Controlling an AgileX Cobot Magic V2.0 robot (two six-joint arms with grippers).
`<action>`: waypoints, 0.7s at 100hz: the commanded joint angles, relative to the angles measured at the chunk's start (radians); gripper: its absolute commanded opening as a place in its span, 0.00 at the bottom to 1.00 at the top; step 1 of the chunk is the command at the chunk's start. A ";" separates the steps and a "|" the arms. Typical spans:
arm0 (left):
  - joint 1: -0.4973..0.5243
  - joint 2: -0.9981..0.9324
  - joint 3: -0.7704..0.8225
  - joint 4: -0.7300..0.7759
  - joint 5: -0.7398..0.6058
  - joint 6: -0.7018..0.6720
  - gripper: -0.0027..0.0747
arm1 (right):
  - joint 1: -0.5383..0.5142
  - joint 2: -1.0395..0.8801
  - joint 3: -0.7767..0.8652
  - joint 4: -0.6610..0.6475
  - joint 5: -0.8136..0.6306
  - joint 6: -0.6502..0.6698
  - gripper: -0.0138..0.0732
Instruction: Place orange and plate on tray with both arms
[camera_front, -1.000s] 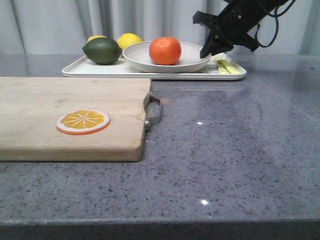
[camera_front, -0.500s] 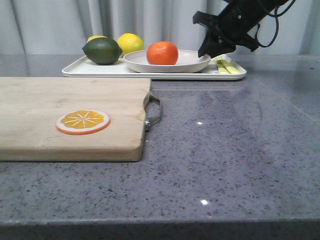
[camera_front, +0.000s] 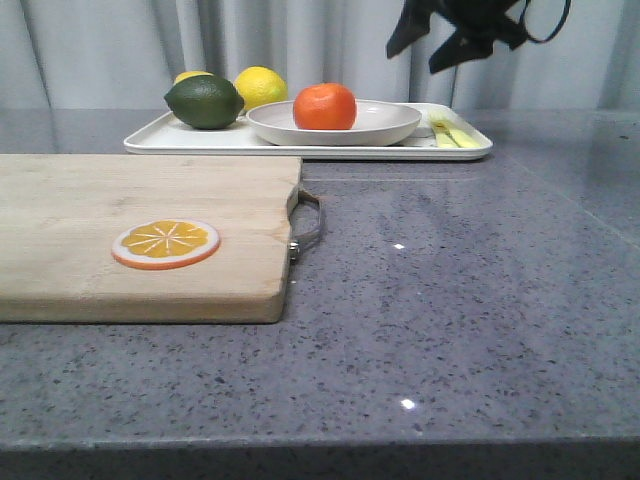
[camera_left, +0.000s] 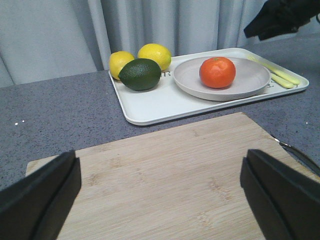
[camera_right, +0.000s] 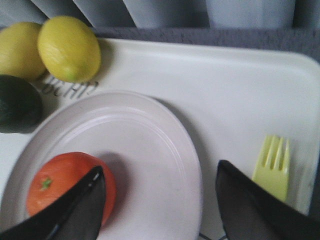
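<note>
The orange (camera_front: 325, 106) sits in the off-white plate (camera_front: 380, 124), and the plate rests flat on the white tray (camera_front: 200, 142) at the back of the table. My right gripper (camera_front: 418, 55) hangs open and empty above the plate's right rim, clear of it. In the right wrist view its jaws (camera_right: 160, 200) are spread over the plate (camera_right: 145, 145), with the orange (camera_right: 50, 182) by one finger. My left gripper (camera_left: 160, 165) is wide open and empty above the wooden cutting board (camera_left: 175, 175). It looks toward the tray (camera_left: 160, 102), plate (camera_left: 250, 82) and orange (camera_left: 217, 72).
A dark green lime (camera_front: 205, 102) and two lemons (camera_front: 260, 82) lie on the tray's left part. A yellow fork (camera_front: 450, 133) lies on its right end. The cutting board (camera_front: 100, 200) at front left carries an orange slice disc (camera_front: 166, 243).
The right gripper lowered the tilted plate with the orange flat onto the tray, let go of its rim and rose upward. Nothing else moved.
</note>
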 joint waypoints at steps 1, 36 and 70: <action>0.003 0.001 -0.028 -0.019 -0.035 -0.008 0.83 | -0.003 -0.142 -0.034 0.029 -0.023 -0.079 0.72; 0.003 0.001 -0.028 -0.066 -0.050 -0.008 0.83 | -0.003 -0.373 -0.032 0.030 0.159 -0.220 0.72; 0.003 0.001 -0.028 -0.066 -0.119 -0.008 0.83 | -0.003 -0.542 0.016 -0.008 0.199 -0.237 0.72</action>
